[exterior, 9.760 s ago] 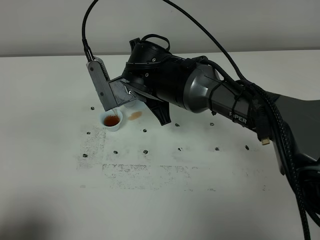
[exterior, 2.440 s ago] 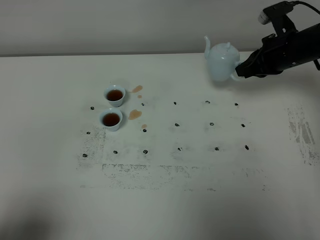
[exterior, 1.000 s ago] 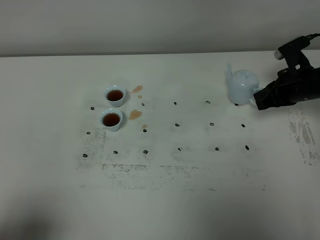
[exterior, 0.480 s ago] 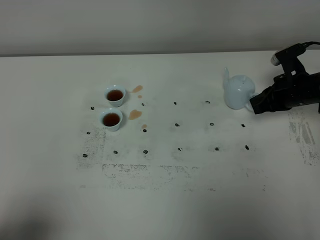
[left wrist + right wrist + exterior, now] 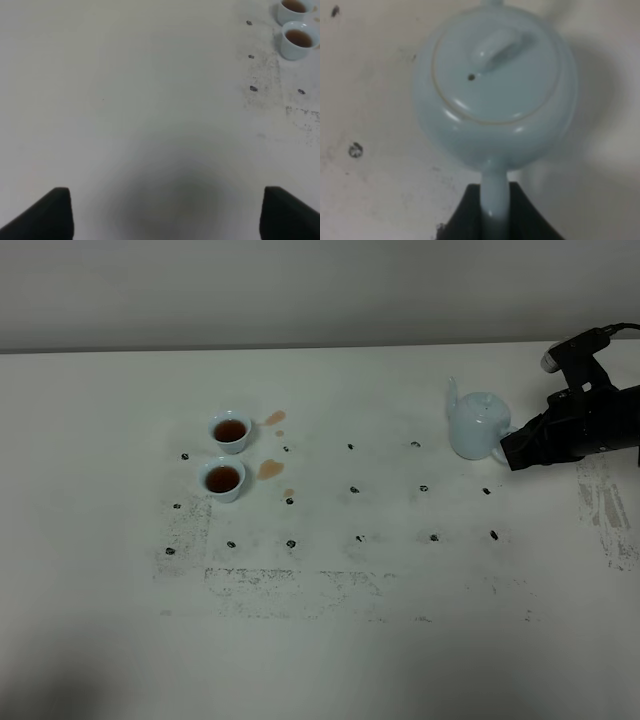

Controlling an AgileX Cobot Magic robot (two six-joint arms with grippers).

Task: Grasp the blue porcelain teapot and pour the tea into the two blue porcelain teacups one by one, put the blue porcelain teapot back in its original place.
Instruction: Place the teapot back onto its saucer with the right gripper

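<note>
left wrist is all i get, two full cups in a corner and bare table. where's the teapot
Observer: The blue porcelain teapot stands upright on the table, far to the right of the two teacups in the exterior high view.
Operator: is the right arm off it yet
Observer: No. The right wrist view shows the right gripper shut on the teapot's loop handle.
Operator: did any tea spill
Observer: Yes, brown tea spots lie on the table just right of the cups.
Operator: lid still on
Observer: Yes, the lid sits on the pot, knob up.
</note>
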